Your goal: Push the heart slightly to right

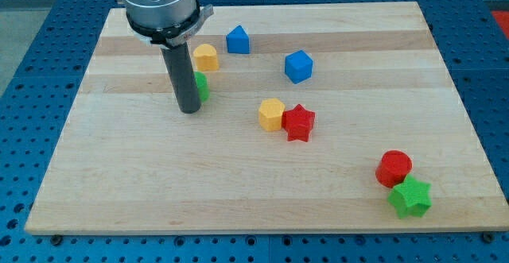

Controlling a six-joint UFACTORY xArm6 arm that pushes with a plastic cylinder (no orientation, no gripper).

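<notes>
Currently, the yellow heart (pixel 205 56) sits near the counter's top edge, toward its top-left corner. Our tip (pixel 189 110) rests below it, touching a partly hidden green block (pixel 202 86). The rod carries no fingers to open or close. We judge the tip must first reach the heart's left side.

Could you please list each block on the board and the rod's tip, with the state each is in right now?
my tip: down on the board, beside the green block.
green block: partly hidden behind the rod.
yellow heart: free.
blue block: free.
blue cube: free.
yellow block: touching red star.
red cylinder: touching green star.
</notes>
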